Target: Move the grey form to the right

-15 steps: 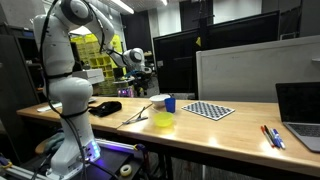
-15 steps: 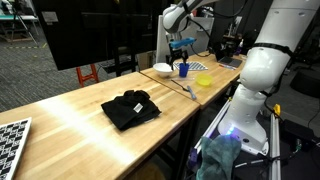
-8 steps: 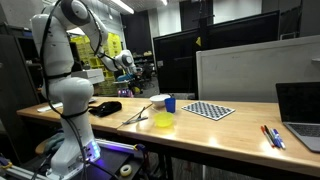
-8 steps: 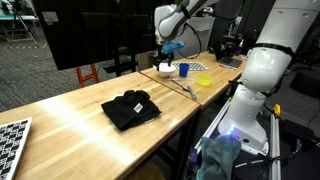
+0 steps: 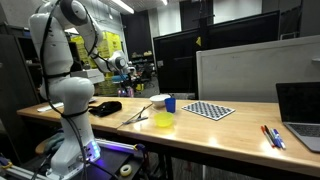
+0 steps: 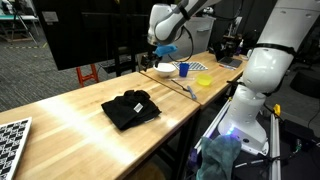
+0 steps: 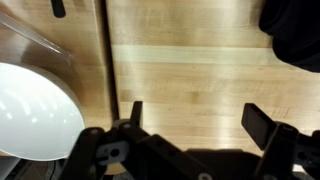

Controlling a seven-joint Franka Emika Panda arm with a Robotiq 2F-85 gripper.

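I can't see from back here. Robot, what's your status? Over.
Claw open, empty, above bare table. Grey thing not clearly seen. White bowl one side, black cloth the other.

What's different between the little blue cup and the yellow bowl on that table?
The blue cup is taller and narrower; the yellow bowl is lower and wider. The yellow bowl sits nearer the table edge, the blue cup further in. Both stand upright on the wooden table.

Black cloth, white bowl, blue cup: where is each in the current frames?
black cloth (image 6: pixel 130 108): exterior view, on the middle of the crumpled fabric.
white bowl (image 7: pixel 30 115): wrist view, on its inner surface.
blue cup (image 5: pixel 170 104): exterior view, on its side wall.
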